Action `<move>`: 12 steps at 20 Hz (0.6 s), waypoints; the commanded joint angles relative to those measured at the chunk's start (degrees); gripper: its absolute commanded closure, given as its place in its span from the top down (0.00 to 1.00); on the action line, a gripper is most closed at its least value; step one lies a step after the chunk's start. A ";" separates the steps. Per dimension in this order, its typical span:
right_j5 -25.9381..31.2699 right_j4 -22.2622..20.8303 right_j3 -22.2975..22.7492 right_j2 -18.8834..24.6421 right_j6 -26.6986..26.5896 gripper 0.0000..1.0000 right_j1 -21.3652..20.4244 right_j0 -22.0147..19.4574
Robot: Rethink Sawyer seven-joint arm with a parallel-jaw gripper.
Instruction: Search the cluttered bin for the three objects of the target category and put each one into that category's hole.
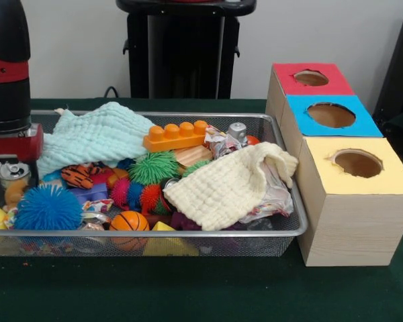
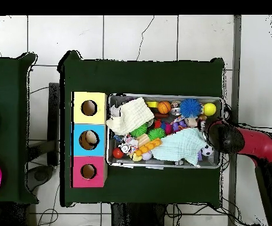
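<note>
The wire-mesh bin [image 1: 188, 233] is full of clutter; it also shows in the overhead view [image 2: 162, 96]. An orange tiger-striped toy [image 1: 77, 176] lies at its left, partly buried. My gripper [image 1: 12, 180] reaches down into the bin's left end, beside the tiger toy. A tan-orange soft thing [image 1: 15, 193] sits right under it; I cannot tell whether it is held. In the overhead view the arm's head [image 2: 222, 136] hides the gripper. The red-topped box's hole [image 1: 311, 78] is at the far right, also seen from overhead [image 2: 88, 171].
A mint cloth [image 1: 94, 134] and a cream cloth [image 1: 225, 184] cover much of the bin. An orange brick [image 1: 176, 135], a blue spiky ball [image 1: 48, 208], a green spiky ball [image 1: 153, 167] and a small basketball [image 1: 129, 222] lie around. The blue-topped [image 1: 330, 115] and yellow-topped [image 1: 357, 163] holes are nearer.
</note>
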 commanded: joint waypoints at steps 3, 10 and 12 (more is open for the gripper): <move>3.29 -6.72 -3.42 0.50 -14.63 1.00 4.43 2.10; 1.47 -7.56 -4.17 0.91 -15.12 1.00 6.96 1.31; 1.51 -7.37 -3.88 1.29 -15.66 1.00 7.75 0.65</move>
